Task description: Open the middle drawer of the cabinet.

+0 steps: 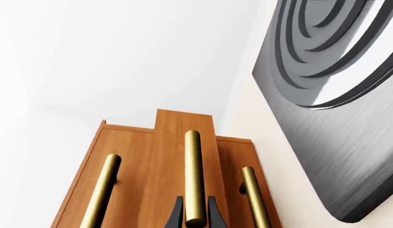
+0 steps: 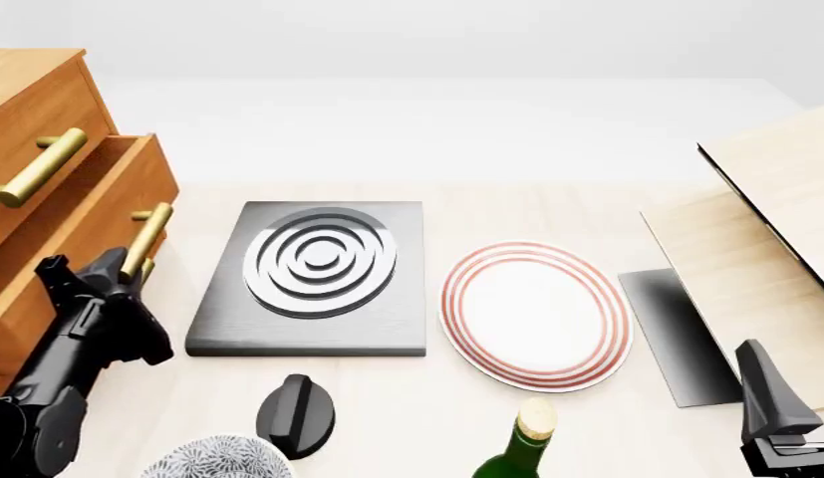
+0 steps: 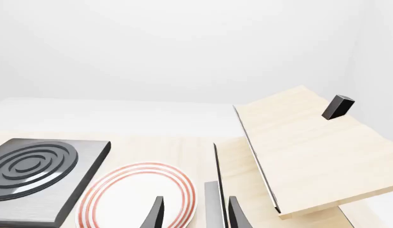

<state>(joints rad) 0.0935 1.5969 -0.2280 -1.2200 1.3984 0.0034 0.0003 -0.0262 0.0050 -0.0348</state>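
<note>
The orange-brown cabinet (image 2: 26, 85) stands at the table's far left. Its middle drawer (image 2: 86, 214) juts out past the top-handled front above it. My left gripper (image 2: 130, 271) is shut on the near end of that drawer's brass bar handle (image 2: 148, 237). In the left wrist view the handle (image 1: 193, 175) runs between the dark fingers (image 1: 177, 214), with another brass bar on either side and the middle drawer (image 1: 171, 142) raised above its neighbours. The lowest front is hidden behind my left arm in the front view. My right gripper (image 3: 195, 216) hangs open and empty at the near right.
A dark grey slab with raised rings (image 2: 312, 274) lies beside the cabinet, then a red-rimmed white plate (image 2: 535, 314). Near the front edge are a black knob-like object (image 2: 296, 413), a patterned bowl (image 2: 215, 460) and a green bottle (image 2: 518, 453). Pale wood boards (image 2: 770, 229) and a grey mat (image 2: 678, 334) fill the right.
</note>
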